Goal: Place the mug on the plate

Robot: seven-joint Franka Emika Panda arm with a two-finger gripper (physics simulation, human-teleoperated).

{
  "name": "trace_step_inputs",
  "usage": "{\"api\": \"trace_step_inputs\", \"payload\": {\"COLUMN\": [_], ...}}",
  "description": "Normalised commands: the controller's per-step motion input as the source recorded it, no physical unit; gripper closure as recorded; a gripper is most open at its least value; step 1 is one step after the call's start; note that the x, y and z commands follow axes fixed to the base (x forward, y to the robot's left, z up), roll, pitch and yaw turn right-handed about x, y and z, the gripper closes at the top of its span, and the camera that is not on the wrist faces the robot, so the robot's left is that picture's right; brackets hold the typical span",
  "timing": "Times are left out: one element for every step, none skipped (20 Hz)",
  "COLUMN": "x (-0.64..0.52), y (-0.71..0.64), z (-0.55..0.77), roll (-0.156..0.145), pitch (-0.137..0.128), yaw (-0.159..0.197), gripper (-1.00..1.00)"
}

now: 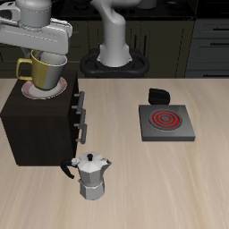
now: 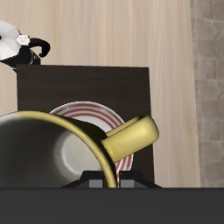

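The olive-yellow mug (image 1: 45,72) hangs upright from my gripper (image 1: 54,54), whose fingers are shut on its rim. It is directly over the small plate (image 1: 29,90) with the reddish-pink rim, which lies on top of a dark cabinet (image 1: 36,130). The mug's base is at or just above the plate; I cannot tell whether they touch. In the wrist view the mug (image 2: 52,149) fills the near field, its loop handle sticking out sideways, and the plate (image 2: 92,115) shows beneath it.
A silver moka pot (image 1: 91,177) stands on the table in front of the cabinet, near the front edge, and shows in the wrist view too (image 2: 17,44). A square grey burner (image 1: 164,122) with a red spiral lies mid-table, with a small black object (image 1: 159,95) behind it.
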Motion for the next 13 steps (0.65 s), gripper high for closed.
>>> {"api": "trace_step_inputs", "payload": {"x": [0.02, 0.0, 0.21, 0.19, 0.07, 0.03, 0.03, 0.02, 0.18, 0.03, 0.05, 0.0, 0.02], "y": [0.31, 0.05, -0.1, -0.37, 0.24, 0.03, 0.01, 0.09, -0.17, 0.14, -0.07, -0.02, 0.05], "z": [-0.38, -0.13, -0.35, -0.17, -0.5, -0.1, -0.12, 0.0, -0.36, -0.07, -0.06, 0.0, 0.0], "roll": [0.03, -0.014, -0.03, -0.346, 0.079, -0.009, 0.004, 0.0, -0.12, 0.06, -0.096, -0.041, 0.002], "pitch": [-0.026, -0.029, 0.051, -0.03, 0.174, -0.031, -0.008, 0.0, 0.104, 0.013, -0.003, -0.004, -0.005], "yaw": [0.256, 0.012, -0.06, -0.012, 0.115, -0.001, -0.01, 0.0, -0.078, 0.016, -0.028, -0.054, 0.019], "gripper": [1.0, 1.0, 1.0, 1.0, -1.0, -1.0, -1.0, -1.0, -1.0, -1.0, -1.0, -1.0, -1.0]}}
